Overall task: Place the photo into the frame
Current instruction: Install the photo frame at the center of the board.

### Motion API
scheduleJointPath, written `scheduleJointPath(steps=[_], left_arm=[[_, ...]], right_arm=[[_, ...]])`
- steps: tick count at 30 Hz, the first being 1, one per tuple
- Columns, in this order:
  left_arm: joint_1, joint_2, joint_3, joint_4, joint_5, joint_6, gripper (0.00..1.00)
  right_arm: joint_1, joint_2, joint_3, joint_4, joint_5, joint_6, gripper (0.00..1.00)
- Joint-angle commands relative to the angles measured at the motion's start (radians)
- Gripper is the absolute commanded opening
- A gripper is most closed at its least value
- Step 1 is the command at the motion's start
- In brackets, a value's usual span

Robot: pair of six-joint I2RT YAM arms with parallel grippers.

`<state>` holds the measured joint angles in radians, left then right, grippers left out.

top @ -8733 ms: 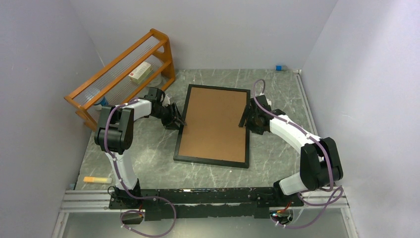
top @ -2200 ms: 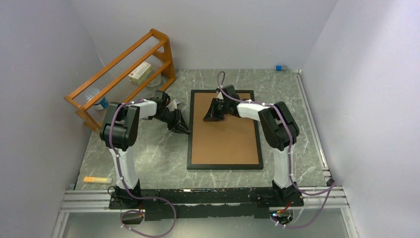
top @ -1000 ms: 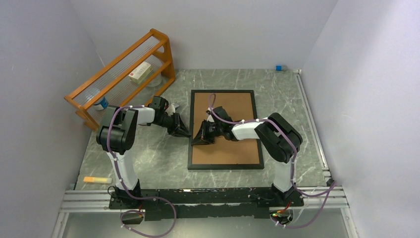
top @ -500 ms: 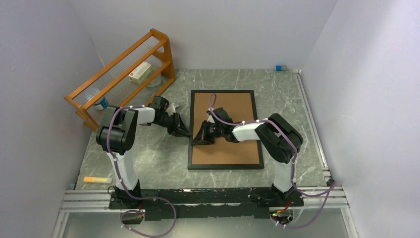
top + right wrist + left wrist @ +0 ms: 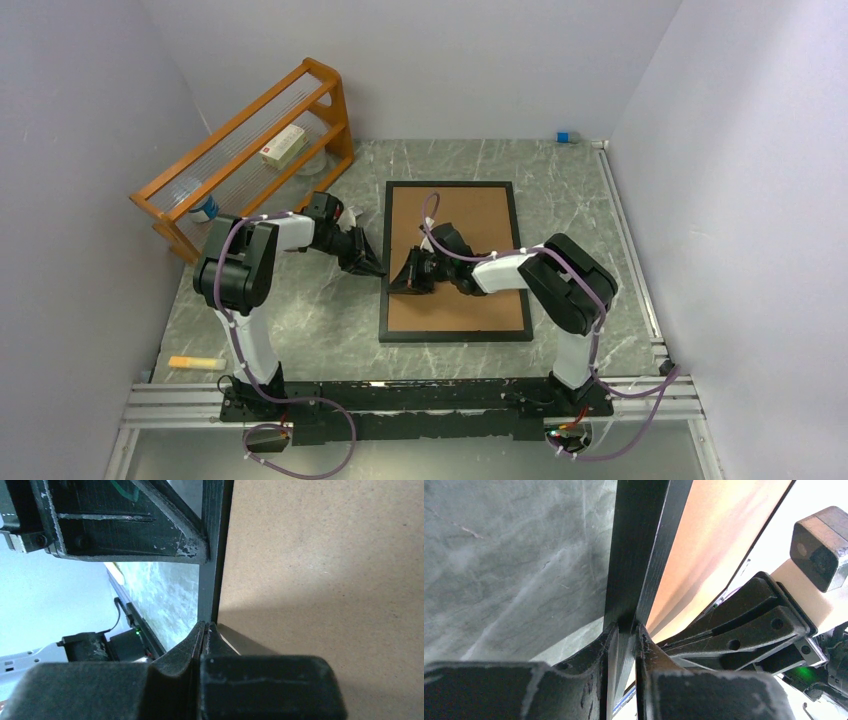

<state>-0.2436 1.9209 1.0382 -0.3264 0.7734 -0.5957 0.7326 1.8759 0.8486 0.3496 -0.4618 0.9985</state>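
Right gripper (image 5: 400, 282) has swung across the backing board (image 5: 462, 215) on the marbled, pale-walled table (image 5: 320, 322), pinched shut at the frame (image 5: 450, 337) border, facing the left gripper (image 5: 374, 268) clamping that edge.

left hand (image 5: 626, 628) pinching frame (image 5: 637, 540) edge, brown backing board (image 5: 724, 540) beyond

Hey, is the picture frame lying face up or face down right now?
Face down: the frame shows its brown backing board upward.

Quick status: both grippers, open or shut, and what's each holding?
Left gripper: closed on the frame, at its left edge.
Right gripper: closed, nothing visible between the fingers; tips at the seam between frame and backing board.
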Motion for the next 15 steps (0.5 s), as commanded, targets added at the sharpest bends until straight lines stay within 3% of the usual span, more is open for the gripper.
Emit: scheduleJointPath(steps=[1, 7, 15], left_arm=[[-0.046, 0.076, -0.057, -0.108, -0.286, 0.064, 0.14], [-0.047, 0.075, -0.056, -0.111, -0.292, 0.065, 0.14], [-0.05, 0.076, -0.059, -0.114, -0.3, 0.065, 0.14]], right_arm=[[-0.007, 0.034, -0.078, -0.224, 0.156, -0.118, 0.0], [-0.006, 0.023, -0.053, -0.266, 0.125, -0.172, 0.0], [-0.007, -0.029, 0.005, -0.414, 0.311, -0.23, 0.0]])
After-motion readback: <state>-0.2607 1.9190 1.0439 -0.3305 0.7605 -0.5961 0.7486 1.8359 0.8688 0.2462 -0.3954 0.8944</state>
